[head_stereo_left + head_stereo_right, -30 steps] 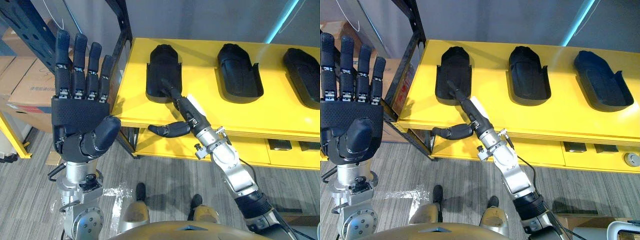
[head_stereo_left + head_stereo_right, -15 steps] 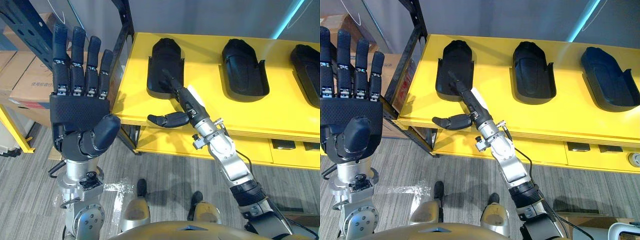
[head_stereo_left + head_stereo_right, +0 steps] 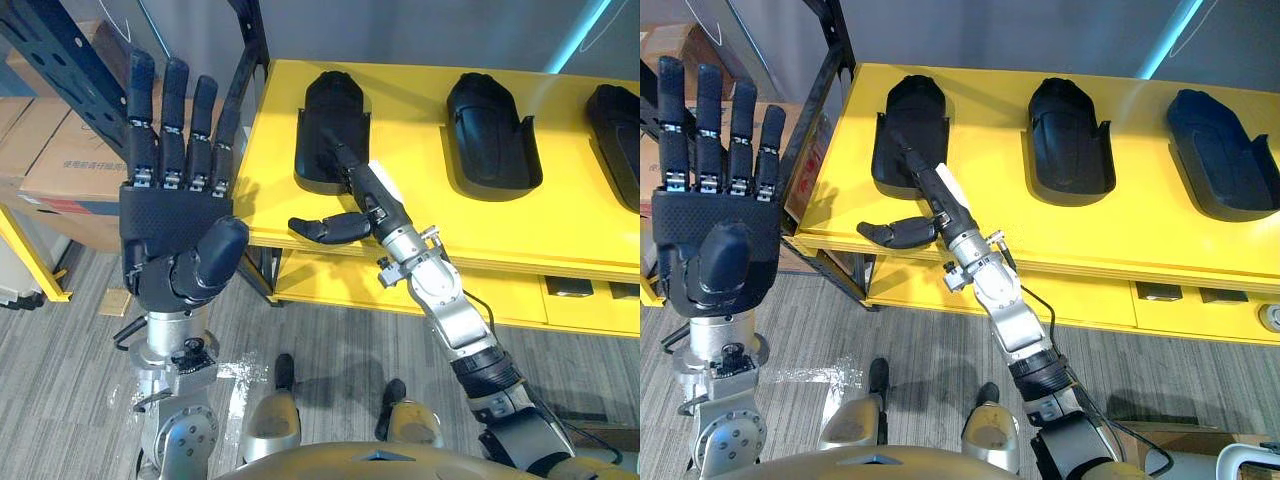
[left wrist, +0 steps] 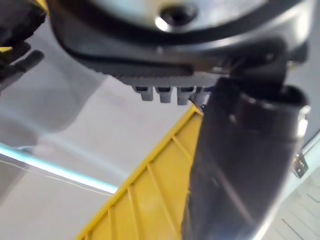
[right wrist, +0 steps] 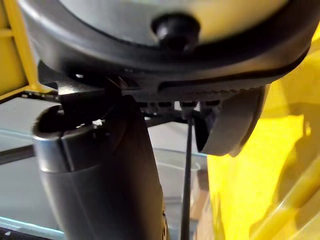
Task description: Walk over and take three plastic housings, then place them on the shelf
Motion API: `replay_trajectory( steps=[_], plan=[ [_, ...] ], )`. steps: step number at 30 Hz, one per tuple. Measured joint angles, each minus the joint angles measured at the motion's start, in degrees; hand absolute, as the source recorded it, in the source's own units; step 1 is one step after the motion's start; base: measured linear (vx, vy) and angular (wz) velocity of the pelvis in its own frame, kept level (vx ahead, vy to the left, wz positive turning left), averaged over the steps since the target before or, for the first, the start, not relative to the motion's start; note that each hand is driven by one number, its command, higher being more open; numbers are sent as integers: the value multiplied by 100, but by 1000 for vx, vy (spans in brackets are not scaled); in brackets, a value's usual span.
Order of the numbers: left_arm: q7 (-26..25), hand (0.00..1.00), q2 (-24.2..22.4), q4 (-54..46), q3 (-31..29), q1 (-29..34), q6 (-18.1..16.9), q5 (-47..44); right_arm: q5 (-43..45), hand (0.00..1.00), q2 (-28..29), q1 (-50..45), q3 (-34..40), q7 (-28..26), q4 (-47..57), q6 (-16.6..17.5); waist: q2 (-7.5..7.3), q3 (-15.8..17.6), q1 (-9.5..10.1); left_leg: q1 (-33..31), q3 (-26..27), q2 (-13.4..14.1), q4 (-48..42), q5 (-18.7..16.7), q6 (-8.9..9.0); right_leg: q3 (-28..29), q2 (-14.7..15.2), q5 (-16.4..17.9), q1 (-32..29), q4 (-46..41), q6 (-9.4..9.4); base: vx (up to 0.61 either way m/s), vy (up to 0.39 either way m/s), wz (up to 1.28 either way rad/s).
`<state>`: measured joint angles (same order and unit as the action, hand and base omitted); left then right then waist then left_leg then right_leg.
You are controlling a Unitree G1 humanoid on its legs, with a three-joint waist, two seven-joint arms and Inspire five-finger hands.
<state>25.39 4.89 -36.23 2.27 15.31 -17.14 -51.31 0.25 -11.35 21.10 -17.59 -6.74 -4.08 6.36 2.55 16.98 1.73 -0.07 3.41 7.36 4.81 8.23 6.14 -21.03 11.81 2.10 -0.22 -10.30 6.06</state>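
Three black plastic housings lie in a row on the yellow table: the left housing, the middle housing and the right housing. My right hand reaches over the table's front edge, its straight fingers held above the near end of the left housing and its thumb spread out sideways past the table's edge. My left hand is raised to the left of the table, palm facing the camera, fingers straight and spread, holding nothing.
A dark metal shelf frame stands at the table's left end, with cardboard boxes behind it. A lower yellow level sits under the tabletop. Grey plank floor lies in front.
My right hand has moved a little further forward above the left housing. My left hand has shifted slightly right. The view has shifted a little too.
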Motion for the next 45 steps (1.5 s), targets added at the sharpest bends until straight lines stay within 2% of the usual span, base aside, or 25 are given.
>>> replay_trajectory(
  steps=[8,21,24,33,39,45],
  plan=[
    [-91,100,-1,0,4,-12,3,12,-2,100,16,204,11,135,-205,5,98,73,49,25,-4,8,0,7,4,-3,6,42,0,-65,-11,0,0,0],
    [-77,100,-1,1,-7,-24,4,-17,-235,100,94,666,88,413,-699,20,91,104,119,12,-68,7,0,10,6,-65,10,60,24,-79,-13,-1,-6,1],
    [29,100,-1,5,-8,-24,4,-36,-347,100,97,792,136,494,-751,21,101,199,131,19,-82,7,0,19,5,-75,12,64,32,-94,-15,0,0,0],
    [360,100,-2,35,-121,-21,3,-107,-449,100,88,806,200,499,-773,35,101,199,127,20,-96,7,0,18,6,-92,19,102,28,-130,-16,0,-7,0],
    [492,100,-2,141,-163,31,3,-107,-439,100,45,187,371,302,-137,33,96,196,114,75,-66,5,2,8,6,-80,8,80,108,-43,11,1,-1,-2],
    [539,100,-19,141,-328,132,76,-108,-439,100,-70,-642,358,-309,676,-24,52,163,108,279,70,21,5,-89,29,19,-40,17,313,151,52,17,-16,-11]
  ],
)
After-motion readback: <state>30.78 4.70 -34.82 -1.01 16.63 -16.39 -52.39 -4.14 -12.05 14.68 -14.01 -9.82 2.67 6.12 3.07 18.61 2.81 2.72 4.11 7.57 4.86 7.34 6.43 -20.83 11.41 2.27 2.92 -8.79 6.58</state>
